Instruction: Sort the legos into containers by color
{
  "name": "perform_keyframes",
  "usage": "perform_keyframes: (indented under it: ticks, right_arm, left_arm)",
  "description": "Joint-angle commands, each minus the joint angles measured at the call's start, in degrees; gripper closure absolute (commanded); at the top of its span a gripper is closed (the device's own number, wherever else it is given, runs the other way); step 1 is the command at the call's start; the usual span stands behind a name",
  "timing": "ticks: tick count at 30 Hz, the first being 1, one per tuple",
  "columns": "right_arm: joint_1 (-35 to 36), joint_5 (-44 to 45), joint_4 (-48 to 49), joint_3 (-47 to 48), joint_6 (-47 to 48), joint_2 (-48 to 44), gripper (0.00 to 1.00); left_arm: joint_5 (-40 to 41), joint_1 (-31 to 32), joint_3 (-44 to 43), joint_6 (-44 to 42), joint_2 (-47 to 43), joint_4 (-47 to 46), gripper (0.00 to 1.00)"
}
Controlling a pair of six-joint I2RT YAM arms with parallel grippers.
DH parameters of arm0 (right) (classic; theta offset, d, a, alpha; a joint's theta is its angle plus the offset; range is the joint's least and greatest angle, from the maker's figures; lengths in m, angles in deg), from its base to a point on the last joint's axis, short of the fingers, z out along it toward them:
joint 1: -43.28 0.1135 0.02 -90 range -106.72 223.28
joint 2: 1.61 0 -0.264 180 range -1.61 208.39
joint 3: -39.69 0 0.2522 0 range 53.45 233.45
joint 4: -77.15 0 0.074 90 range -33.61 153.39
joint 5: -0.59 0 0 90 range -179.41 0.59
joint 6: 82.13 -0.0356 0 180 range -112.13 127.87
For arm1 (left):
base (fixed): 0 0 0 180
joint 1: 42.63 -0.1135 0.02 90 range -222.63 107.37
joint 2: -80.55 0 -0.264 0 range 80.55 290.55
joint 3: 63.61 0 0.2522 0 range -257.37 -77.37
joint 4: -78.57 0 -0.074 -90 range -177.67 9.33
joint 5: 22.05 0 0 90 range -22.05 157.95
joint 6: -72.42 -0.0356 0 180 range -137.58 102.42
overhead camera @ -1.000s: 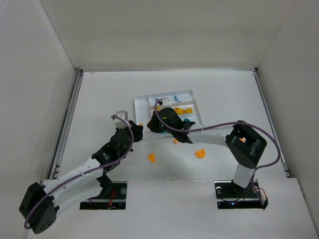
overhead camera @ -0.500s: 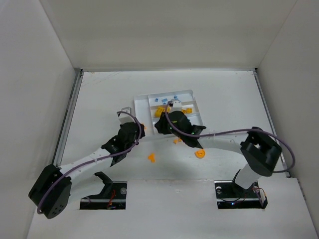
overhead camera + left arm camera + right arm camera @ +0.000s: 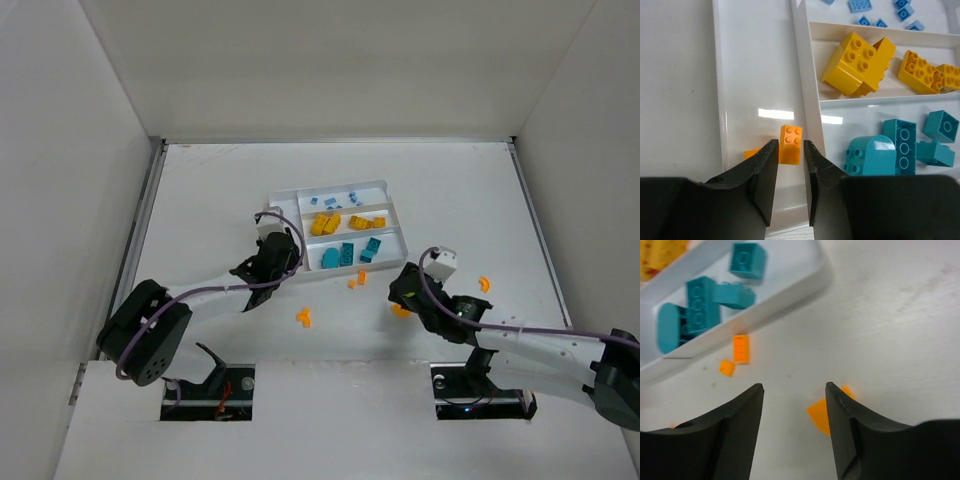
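Jaws of your left gripper have just let go of an orange brick, now in the narrow left section of the tray. Your right gripper has swung back from the tray, jaws apart, over a loose orange piece at near right. Drop made, next pick lined up.

Prob. robot lab cell w/ white walls round white table.

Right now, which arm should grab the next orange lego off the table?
Right. The right pincer is open just above an orange piece on the table; the left pincer has just let go of an orange brick in the tray.
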State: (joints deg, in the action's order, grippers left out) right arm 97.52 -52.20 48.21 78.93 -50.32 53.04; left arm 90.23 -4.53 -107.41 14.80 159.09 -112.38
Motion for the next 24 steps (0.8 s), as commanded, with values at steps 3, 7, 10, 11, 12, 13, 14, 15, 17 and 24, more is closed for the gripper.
perform_keyframes:
  ticks: [3, 7, 10, 11, 12, 13, 14, 15, 17, 24]
  right_arm:
    - [1.3, 5.1, -13.4, 0.9, -10.1, 0.4, 0.39]
    - [1.4, 4.4, -15.8, 3.2, -12.2, 4.6, 0.37]
    - [1.4, 2.7, -17.9, 4.6, -15.2, 6.9, 0.36]
    - [1.4, 2.3, -18.3, 4.7, -15.9, 7.3, 0.36]
    - [1.4, 1.6, -18.4, 4.8, -16.8, 7.7, 0.36]
    - [1.4, 0.8, -18.4, 4.8, -17.7, 8.0, 0.35]
    - [1.4, -0.3, -18.1, 4.8, -18.7, 8.3, 0.33]
    - [1.4, -1.4, -17.7, 4.6, -19.7, 8.5, 0.32]
    - [1.0, -3.4, -16.0, 4.1, -21.0, 9.7, 0.32]
    - [-2.4, -5.8, -10.4, 4.1, -19.0, 14.5, 0.36]
  left_arm:
    - [-0.3, -0.6, -2.7, -0.7, 1.0, -3.4, 0.70]
    - [-0.3, 0.0, -2.5, -0.9, 0.5, -3.6, 0.56]
    - [-0.3, 0.3, -1.2, -0.9, -2.1, -3.7, 0.54]
    - [-0.3, 0.3, -0.5, -0.9, -3.0, -3.9, 0.54]
    - [-0.3, 0.5, 0.2, -0.8, -4.0, -4.6, 0.54]
    - [-0.3, 0.7, 0.8, -0.7, -4.9, -5.3, 0.54]
    - [-0.4, 1.0, 1.1, -0.6, -5.7, -5.9, 0.54]
    - [-0.5, 1.4, 1.4, -0.6, -6.2, -6.4, 0.54]
    - [-0.7, 2.1, 1.6, -0.9, -7.0, -7.1, 0.54]
    - [-2.2, 2.8, 2.6, -0.1, -5.9, -8.9, 0.54]
